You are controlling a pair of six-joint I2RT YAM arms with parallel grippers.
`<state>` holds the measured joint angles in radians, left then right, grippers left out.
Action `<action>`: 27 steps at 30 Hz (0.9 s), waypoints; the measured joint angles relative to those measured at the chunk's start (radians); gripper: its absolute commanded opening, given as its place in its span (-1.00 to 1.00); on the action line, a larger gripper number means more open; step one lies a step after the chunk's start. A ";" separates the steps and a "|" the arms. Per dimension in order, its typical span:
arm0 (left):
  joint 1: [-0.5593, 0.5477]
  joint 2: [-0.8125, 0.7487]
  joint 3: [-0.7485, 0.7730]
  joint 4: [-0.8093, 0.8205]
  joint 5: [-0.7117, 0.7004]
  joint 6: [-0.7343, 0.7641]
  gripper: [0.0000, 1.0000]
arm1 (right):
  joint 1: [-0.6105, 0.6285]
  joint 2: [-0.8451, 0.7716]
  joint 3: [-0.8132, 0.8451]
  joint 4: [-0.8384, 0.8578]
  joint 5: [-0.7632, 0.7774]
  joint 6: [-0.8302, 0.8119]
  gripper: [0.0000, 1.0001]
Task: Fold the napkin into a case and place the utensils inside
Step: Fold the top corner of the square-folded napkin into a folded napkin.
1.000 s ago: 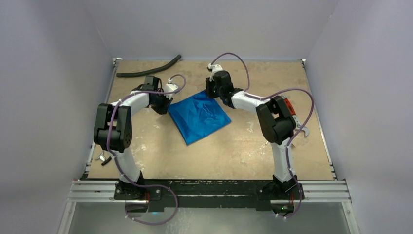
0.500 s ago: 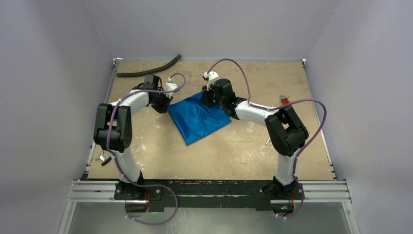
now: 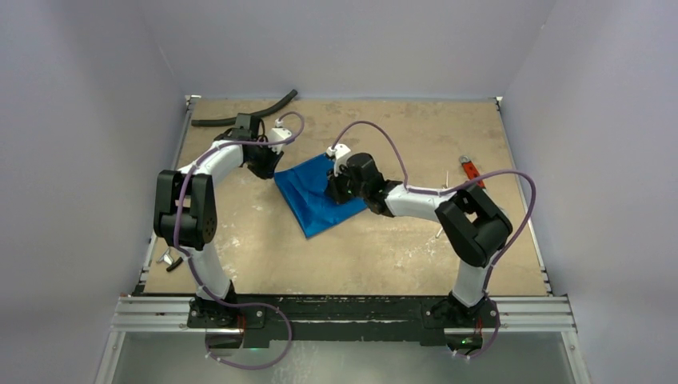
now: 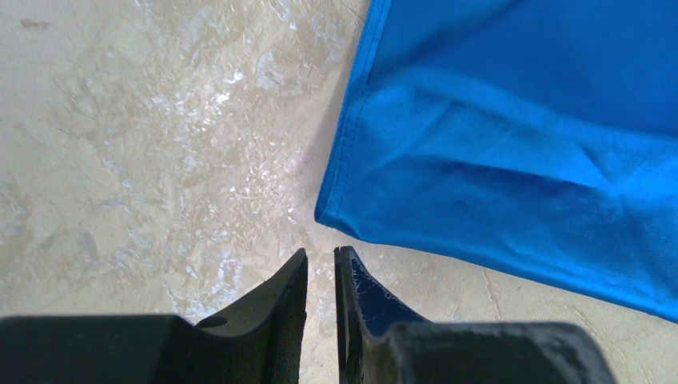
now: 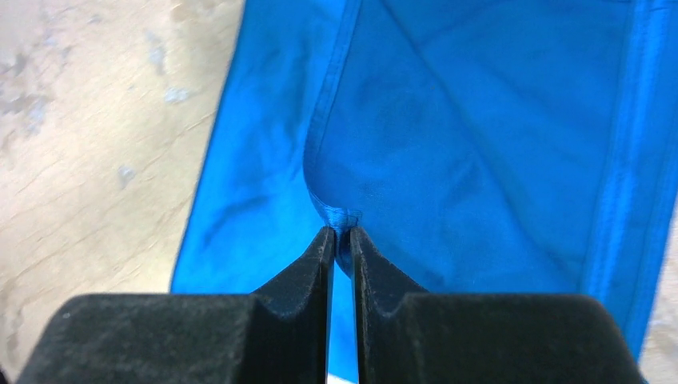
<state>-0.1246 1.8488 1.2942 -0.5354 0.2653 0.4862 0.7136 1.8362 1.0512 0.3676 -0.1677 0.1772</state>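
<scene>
napkin (image 3: 308,198) lay blue and wrinkled on counter (image 3: 384,248), one layer doubled over | right gripper (image 5: 341,240) clamped tight on its hemmed corner | left gripper (image 4: 320,268) nearly closed, empty, napkin corner just ahead

Open tabletop (image 3: 360,256) along the near edge, napkin (image 3: 312,200) mid-table, hose (image 3: 276,104) far left, wrench (image 3: 469,168) far right

White links and black joints on left arm (image 3: 214,162) and right arm (image 3: 413,200). Purple cables (image 3: 364,122) looping along each. Black, wedge-shaped, scuffed fingers (image 4: 272,312) on left gripper (image 4: 321,254). Black bases (image 3: 214,309).
</scene>
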 measured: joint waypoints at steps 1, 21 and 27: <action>0.000 0.000 0.008 -0.006 0.000 0.001 -0.64 | 0.012 -0.011 -0.015 0.006 -0.005 0.002 -0.70; 0.005 0.000 0.026 -0.031 -0.010 0.004 -0.66 | 0.134 -0.057 -0.134 0.064 -0.043 0.042 -0.74; 0.013 0.001 0.030 -0.031 -0.021 0.004 -0.66 | 0.146 -0.060 -0.149 0.072 -0.063 0.042 -0.65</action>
<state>-0.1112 1.8496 1.3243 -0.5663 0.2447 0.4900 0.8600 1.7767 0.9020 0.4400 -0.2310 0.2188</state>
